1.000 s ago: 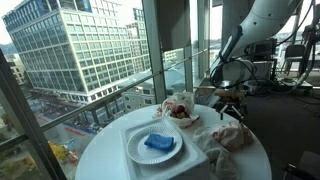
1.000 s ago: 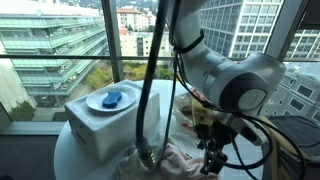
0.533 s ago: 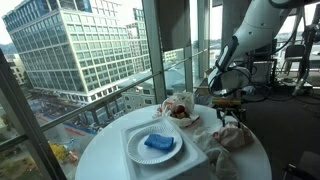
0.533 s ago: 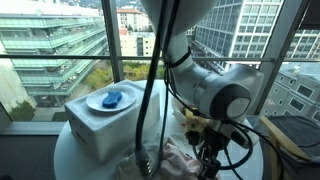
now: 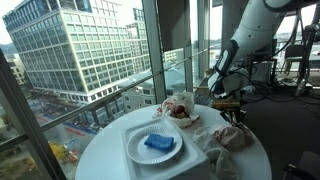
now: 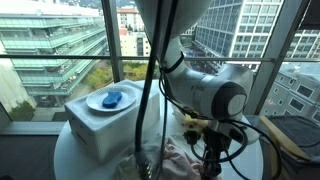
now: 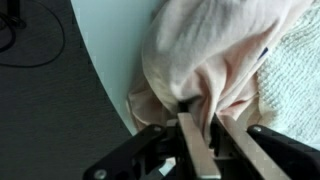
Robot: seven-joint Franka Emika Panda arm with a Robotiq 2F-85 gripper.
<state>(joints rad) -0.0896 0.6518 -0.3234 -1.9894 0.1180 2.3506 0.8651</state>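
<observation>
Over the last second the end effector [image 5: 232,112] has been brought down from just above the pink cloth [image 5: 232,136] until it is in the cloth, at the right of the frame in an exterior view, and its jaws, which were wide apart, have been drawn in most of the way. The arm itself has been moved only a little, and the cloth has not been lifted: it lies in a heap at the edge of the round white bench [image 5: 110,160], on the side away from the window. From this it is judged that the work has passed from approach to grasp. In the wrist view the end effector [image 7: 200,116] is seen at the lower middle of the frame, with its two fingers [image 7: 196,148] almost together, and a raised fold of the pink cloth [image 7: 210,50] is caught between the fingertips. Only a narrow dark gap is left there, so a pinch on the fold is read, though how firm it is cannot be told. A white towel [image 7: 296,80] is touched by the cloth at the right edge. The plate [image 5: 134,150] with the blue sponge [image 5: 158,143] stands well apart, at the lower middle of the frame, and has not been disturbed.
</observation>
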